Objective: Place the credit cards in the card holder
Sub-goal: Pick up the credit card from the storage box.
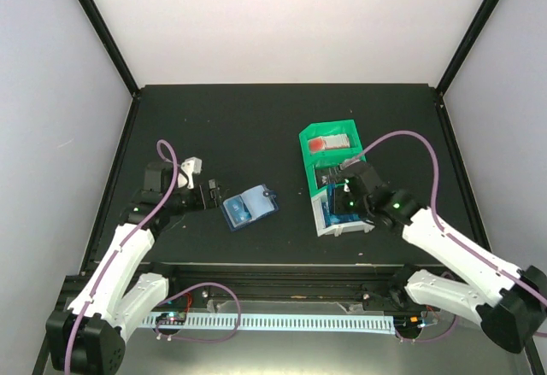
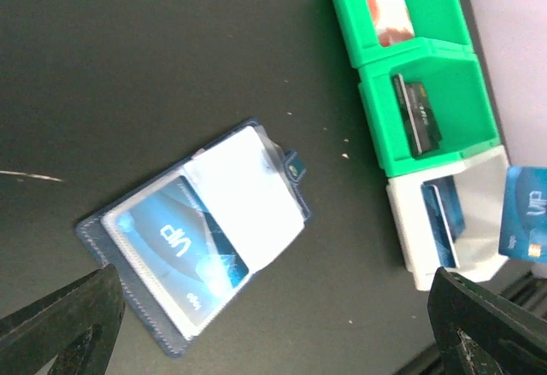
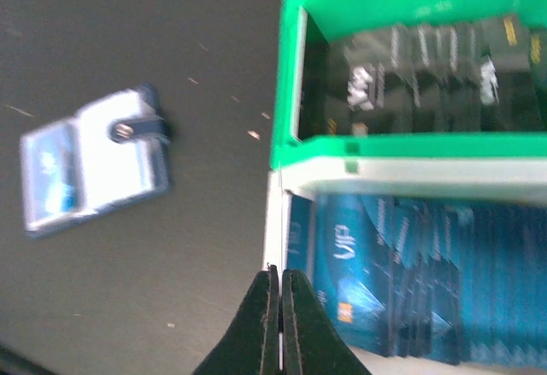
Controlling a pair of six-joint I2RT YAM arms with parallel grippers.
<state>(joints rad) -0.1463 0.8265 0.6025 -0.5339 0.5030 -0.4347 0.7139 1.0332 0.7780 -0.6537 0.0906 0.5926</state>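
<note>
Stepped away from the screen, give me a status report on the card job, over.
Left tool open, beside the card holder. Right tool shut over the white bin, apparently pinching a blue card. Holder lies open, nothing blocking it.

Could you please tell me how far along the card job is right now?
Done: one card already sits in the open holder's pocket. In hand: the right gripper is shut, apparently on a second card at the white bin. Left: carrying it over, then the bin's remaining cards; the left gripper is open.
</note>
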